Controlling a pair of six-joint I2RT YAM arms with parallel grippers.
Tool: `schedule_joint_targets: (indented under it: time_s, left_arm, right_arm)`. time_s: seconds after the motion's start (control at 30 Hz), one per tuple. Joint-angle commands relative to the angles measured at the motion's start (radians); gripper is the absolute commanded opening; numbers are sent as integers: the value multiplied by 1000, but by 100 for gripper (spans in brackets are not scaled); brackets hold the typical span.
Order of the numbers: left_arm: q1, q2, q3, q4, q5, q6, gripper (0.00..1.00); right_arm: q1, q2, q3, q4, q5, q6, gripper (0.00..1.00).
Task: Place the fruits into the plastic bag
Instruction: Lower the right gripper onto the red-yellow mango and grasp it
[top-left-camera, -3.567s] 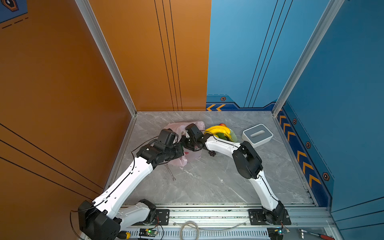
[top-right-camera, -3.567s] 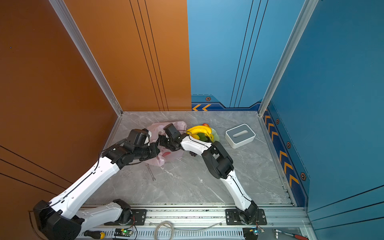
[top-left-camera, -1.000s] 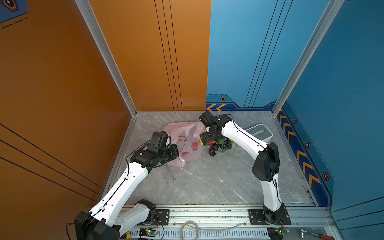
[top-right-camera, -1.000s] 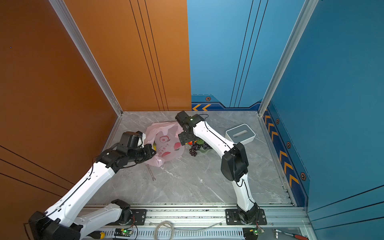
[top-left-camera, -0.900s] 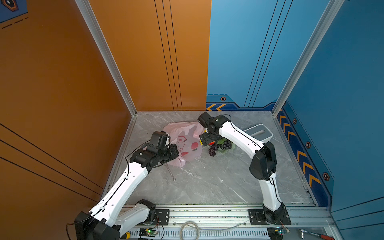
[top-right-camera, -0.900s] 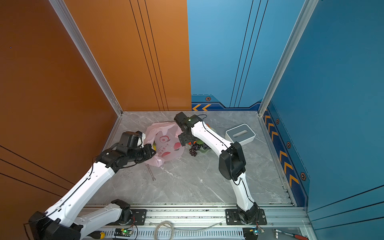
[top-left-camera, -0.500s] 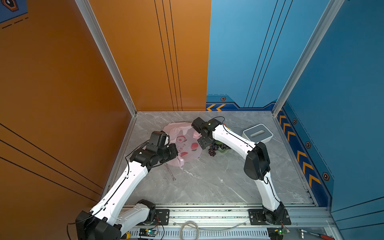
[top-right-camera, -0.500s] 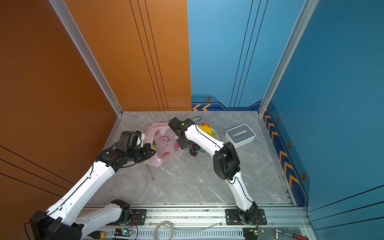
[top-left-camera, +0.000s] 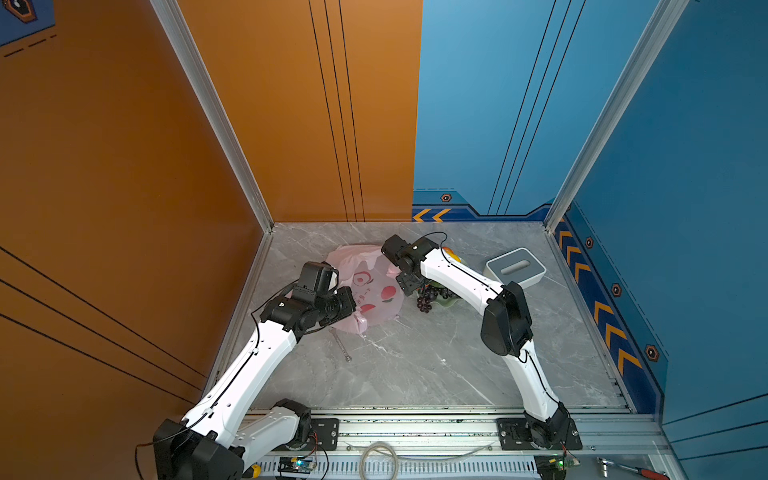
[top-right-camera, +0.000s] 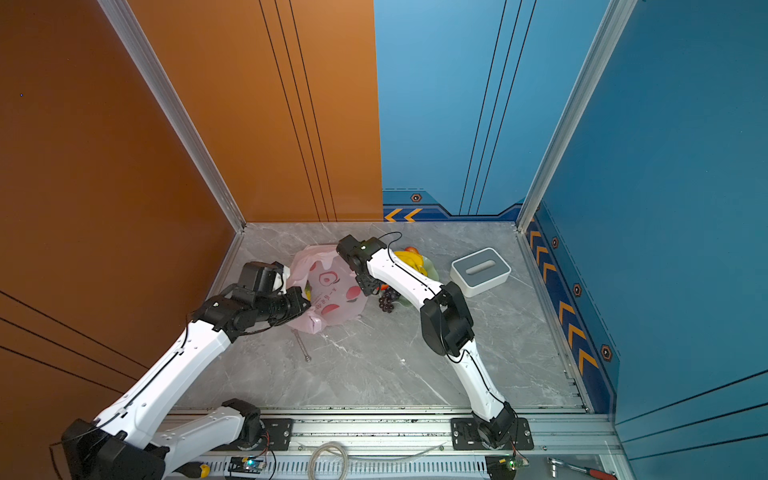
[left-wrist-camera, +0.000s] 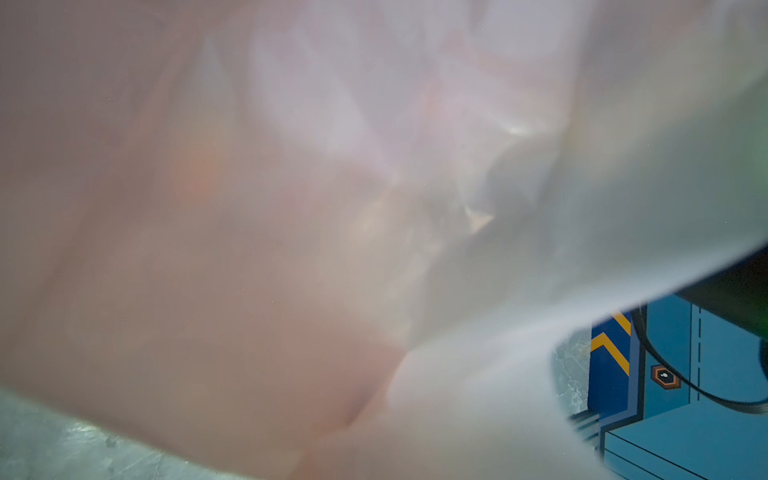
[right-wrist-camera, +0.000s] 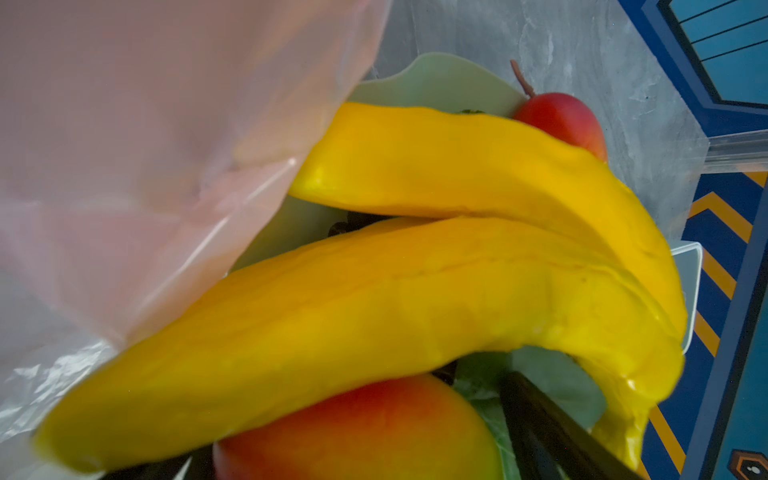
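The right claw (top-left-camera: 409, 284) is wide open, right up close to the yellow banana bunch (right-wrist-camera: 374, 291). I cannot tell if it touches. The bananas sit next to a mango (right-wrist-camera: 365, 432) in the green dish (right-wrist-camera: 436, 79), with grapes (top-left-camera: 428, 297) at its edge. The left claw (top-left-camera: 353, 306) is pinched tight on the pink plastic bag (top-left-camera: 376, 291), which lies just beside the dish.
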Motion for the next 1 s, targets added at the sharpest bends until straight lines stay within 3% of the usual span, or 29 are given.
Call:
schedule_joint_targets:
  time_s: [0.0,0.27,0.97]
  left_arm:
    - [10,-4,-18,-2,12,17,0]
    - [10,-1,-19,4,8,5,0]
    - [-6,7,-11,18,-7,-17,0]
  right_arm:
    - [-3,9,15,-29,37,13,94]
    - [-3,-6,12,-29,49,7,82]
    - [-32,-197,-53,-28,-7,38,79]
